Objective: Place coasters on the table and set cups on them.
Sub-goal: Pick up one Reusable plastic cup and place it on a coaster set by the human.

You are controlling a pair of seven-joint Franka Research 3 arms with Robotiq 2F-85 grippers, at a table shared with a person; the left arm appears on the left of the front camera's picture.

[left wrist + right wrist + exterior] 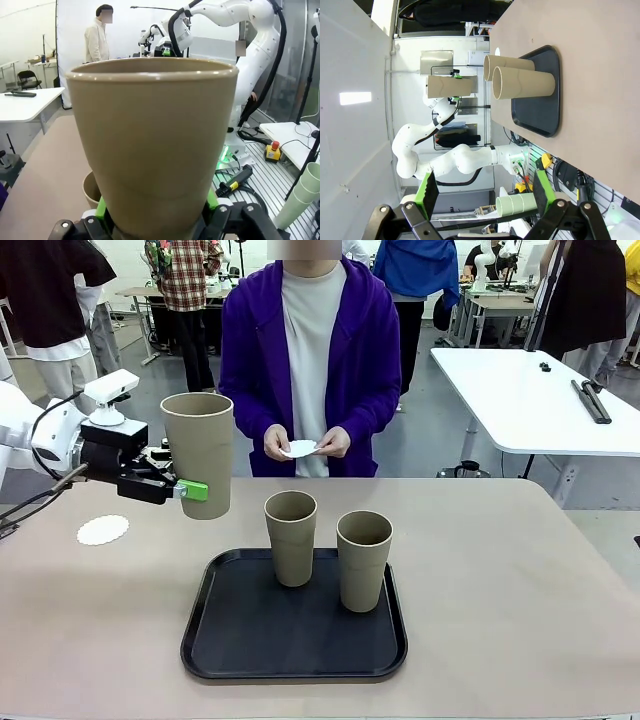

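My left gripper (pixel 193 490) is shut on the lower part of a khaki cup (pixel 200 450) and holds it upright in the air, left of the tray and above the table (pixel 500 590). In the left wrist view this cup (pixel 150 140) stands between the green pads (pixel 211 202). One white coaster (pixel 103 530) lies on the table below and left of the held cup. Two more cups (pixel 291 537) (pixel 363 560) stand on the black tray (pixel 230 640). The person holds another coaster (pixel 300 449) in both hands. My right gripper (pixel 485 192) is open and empty, far from the tray (pixel 547 100).
A person in a purple jacket stands at the table's far edge. A white table (pixel 530 400) stands at the back right. Bare tabletop stretches right of the tray and in front of the lying coaster.
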